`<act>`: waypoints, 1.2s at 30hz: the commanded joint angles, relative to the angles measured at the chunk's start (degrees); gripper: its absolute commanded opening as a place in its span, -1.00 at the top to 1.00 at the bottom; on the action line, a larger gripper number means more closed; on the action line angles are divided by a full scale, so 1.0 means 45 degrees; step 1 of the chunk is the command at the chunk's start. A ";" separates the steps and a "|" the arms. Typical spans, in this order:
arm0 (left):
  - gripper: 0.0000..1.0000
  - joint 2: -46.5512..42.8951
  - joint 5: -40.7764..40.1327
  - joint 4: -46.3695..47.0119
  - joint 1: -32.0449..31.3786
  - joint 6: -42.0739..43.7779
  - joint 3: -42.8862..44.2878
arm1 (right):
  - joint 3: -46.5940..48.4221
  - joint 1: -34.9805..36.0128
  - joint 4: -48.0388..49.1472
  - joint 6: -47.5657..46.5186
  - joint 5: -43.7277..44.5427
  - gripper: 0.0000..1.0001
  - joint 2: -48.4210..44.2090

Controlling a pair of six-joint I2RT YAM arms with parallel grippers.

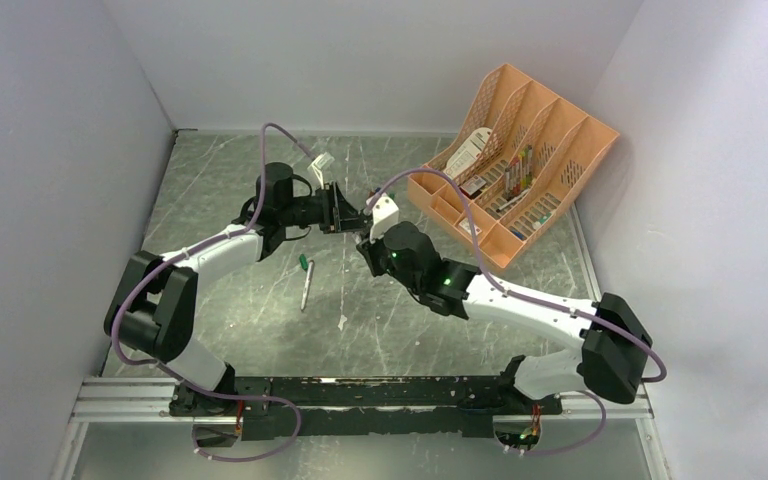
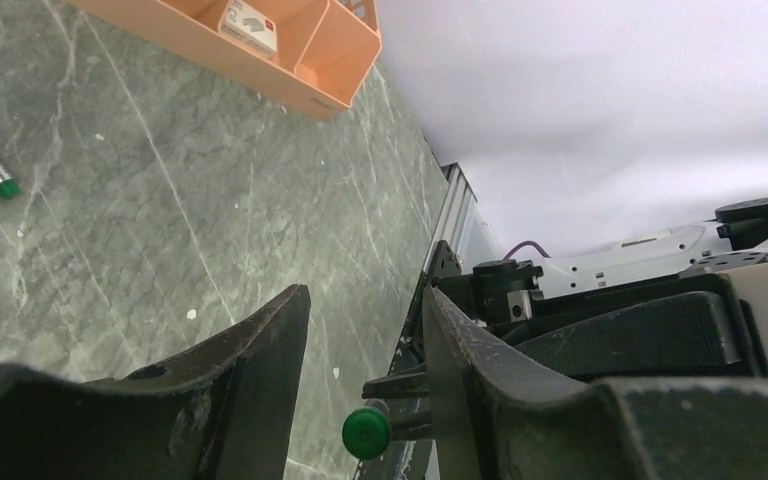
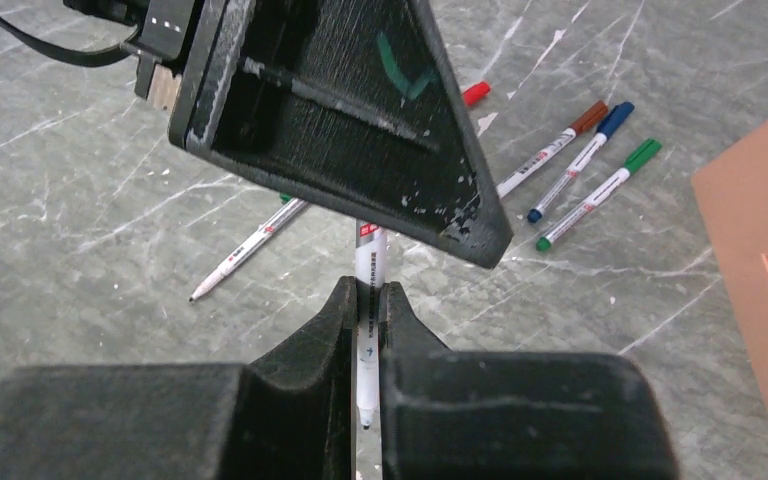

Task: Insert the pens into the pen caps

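So, top view: left pincer [image 1: 343, 215] and right pincer [image 1: 368, 232] are nose to nose over the counter [image 1: 220, 200]. A loose pen [image 1: 305, 285] lies just in front of them, and the organiser [image 1: 510, 160] is off to the right.

Left wrist: the jaws are about half apart. A pen's green end [image 2: 366, 432] sits between them beside one finger with a gap on its other side, so it's not clamped.

Right wrist: the jaws are pinched tight on a white pen [image 3: 370, 262] that runs up under the left pincer's finger. There are more pens [image 3: 585, 160] on the counter near the organiser.

Five loose pens [image 3: 580, 162]: three side by side nearest the one orange organiser [image 3: 750, 230], two farther off; one red-ended piece [image 3: 475, 93], partly hidden.
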 commanded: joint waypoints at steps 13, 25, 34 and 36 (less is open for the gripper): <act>0.86 -0.0404 0.0143 -0.0436 -0.0075 0.0815 0.0056 | 0.0735 -0.0217 -0.0475 -0.0656 0.1129 1.00 0.0533; 0.86 -0.3040 -0.5150 0.6821 -0.0595 0.3045 -0.3507 | -0.1017 -0.0683 0.2625 0.2340 0.1398 0.26 -0.1797; 0.87 -0.1999 -0.7234 1.3177 -0.1714 0.9223 -0.5185 | -0.3584 -0.4953 0.5909 0.9693 -0.4071 -0.11 -0.3320; 0.87 -0.1574 -0.7262 1.4530 -0.1867 1.0556 -0.5351 | -0.4206 -0.5563 0.6978 1.1521 -0.4960 -0.13 -0.3266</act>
